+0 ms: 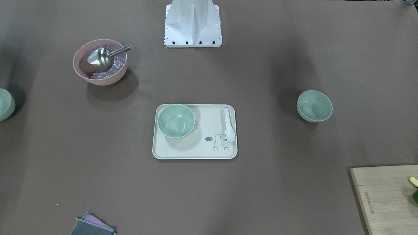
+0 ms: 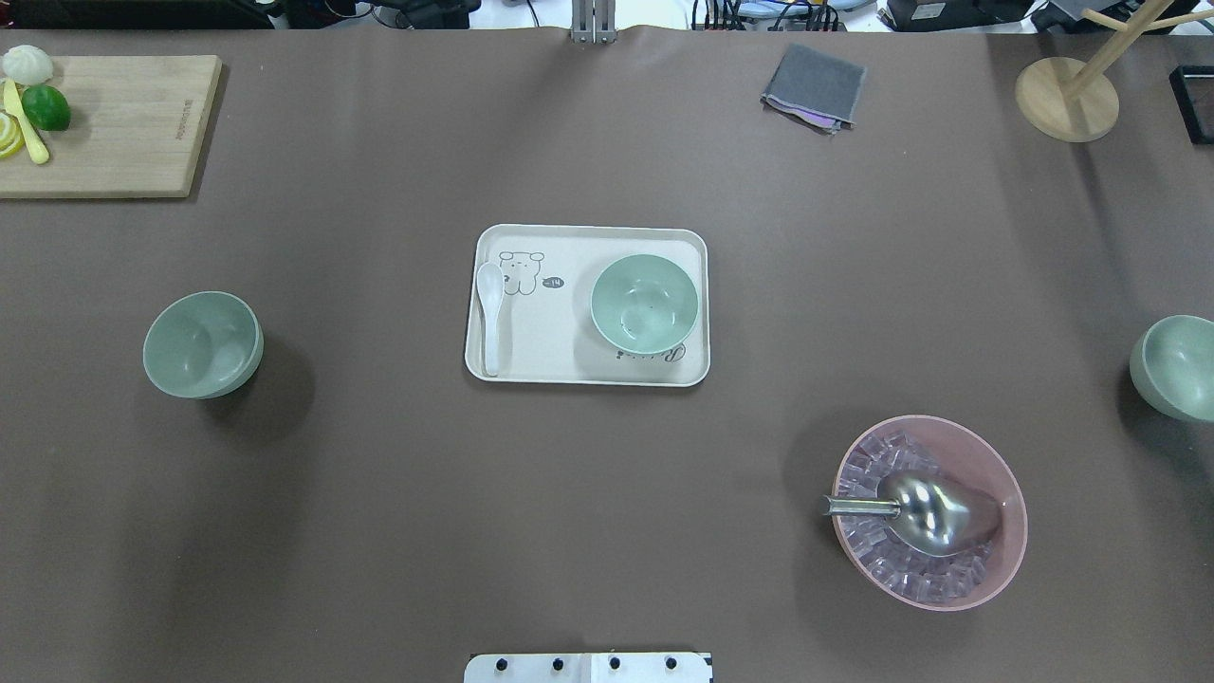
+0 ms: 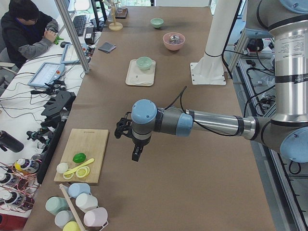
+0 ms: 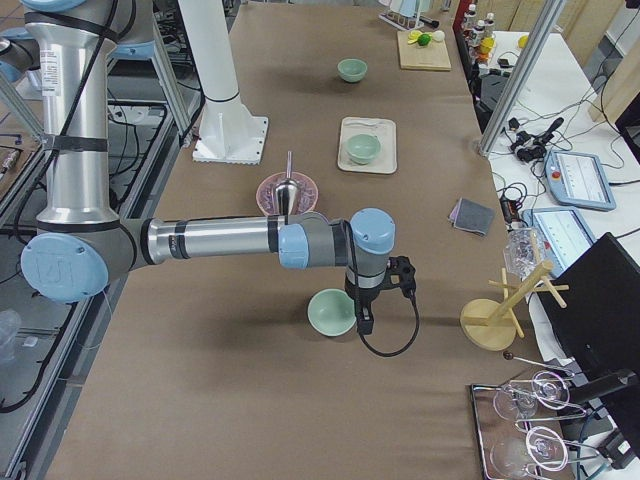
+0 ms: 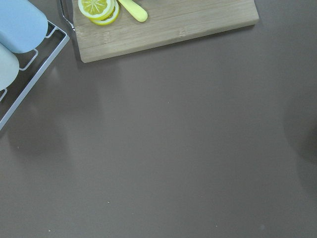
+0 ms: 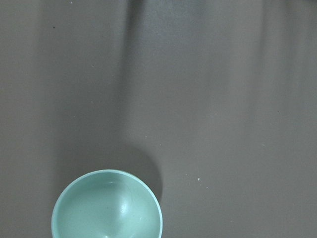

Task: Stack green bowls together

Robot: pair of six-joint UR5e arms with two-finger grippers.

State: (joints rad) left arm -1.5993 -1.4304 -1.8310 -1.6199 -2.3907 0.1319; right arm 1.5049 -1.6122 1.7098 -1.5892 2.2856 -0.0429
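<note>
Three green bowls stand apart. One green bowl [image 2: 645, 304] sits on the cream tray [image 2: 531, 365] at mid-table. A second [image 2: 202, 344] stands on bare table at the robot's left. The third [image 2: 1176, 368] is at the right edge, also in the right wrist view [image 6: 106, 206]. My right gripper [image 4: 365, 322] hangs right beside that bowl [image 4: 331, 312], pointing down. My left gripper [image 3: 136, 156] hangs over bare table near the cutting board. Both grippers show only in the side views, so I cannot tell whether they are open or shut.
A pink bowl [image 2: 986, 455] with ice cubes and a metal scoop stands front right. A white spoon [image 2: 490, 313] lies on the tray. A cutting board [image 2: 123, 133] with fruit, a grey cloth [image 2: 814, 85] and a wooden stand [image 2: 1067, 95] line the far side. A person sits beyond the table [image 3: 29, 29].
</note>
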